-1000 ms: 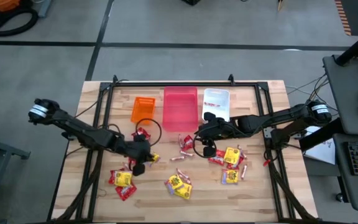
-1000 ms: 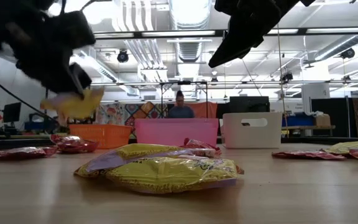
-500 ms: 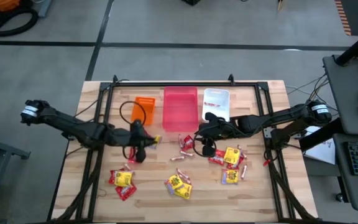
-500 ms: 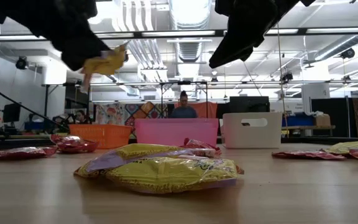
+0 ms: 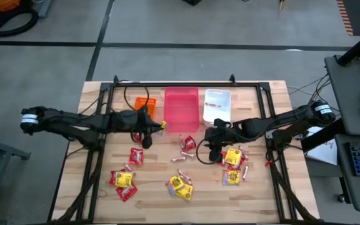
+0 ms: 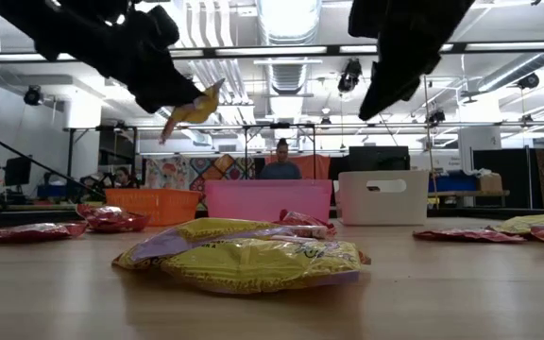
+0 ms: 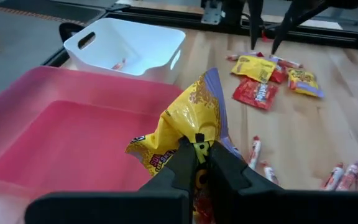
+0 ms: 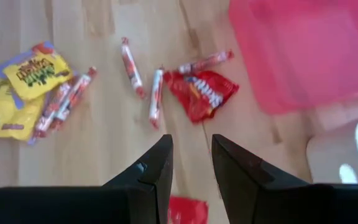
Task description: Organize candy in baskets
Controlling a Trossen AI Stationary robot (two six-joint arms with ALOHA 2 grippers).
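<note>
1. High view: left tool is clamped on a yellow packet, just beside the pink basket's near-left corner, above the bench.
2. Right tool, fingers parted and empty, hangs over bare wood between the red packet and a candy cluster.

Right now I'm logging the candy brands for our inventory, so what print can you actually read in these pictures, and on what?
Yellow packet held by the left gripper: red print, creased, unreadable.
Yellow packets on the table: dark print, too blurred.
Red packet: white lettering, too blurred.
Pink basket, white basket: no print.
</note>
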